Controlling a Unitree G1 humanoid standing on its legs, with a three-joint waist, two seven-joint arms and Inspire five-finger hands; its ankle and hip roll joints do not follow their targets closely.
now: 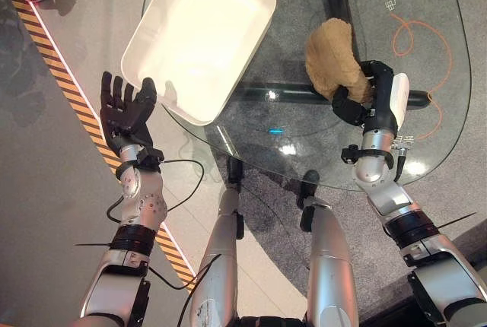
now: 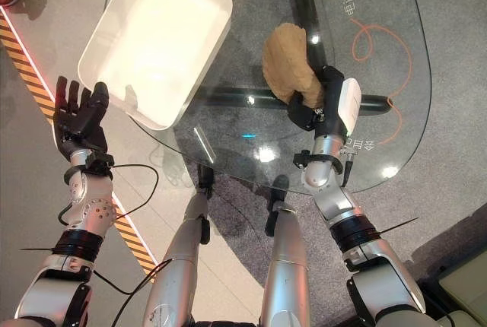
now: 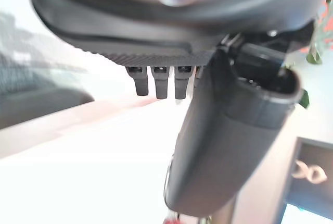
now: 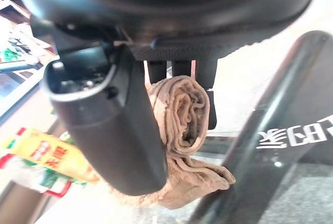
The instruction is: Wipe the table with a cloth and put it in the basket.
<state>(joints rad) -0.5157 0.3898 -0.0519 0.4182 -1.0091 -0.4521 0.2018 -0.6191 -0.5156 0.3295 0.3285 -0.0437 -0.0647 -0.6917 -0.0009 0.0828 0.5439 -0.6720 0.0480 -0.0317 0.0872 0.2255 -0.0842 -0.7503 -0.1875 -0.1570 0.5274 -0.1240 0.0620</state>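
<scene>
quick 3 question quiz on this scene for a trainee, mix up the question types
1. True or false: the right hand is shut on the tan cloth above the glass table.
2. Which is the left hand doing? A) gripping the white basket B) held open beside the table, touching nothing C) pressing the cloth
3. Fill in: the cloth is in the ____, not in the basket.

Key:
1. True; the right wrist view shows fingers curled round the bunched cloth.
2. B
3. right hand
</scene>
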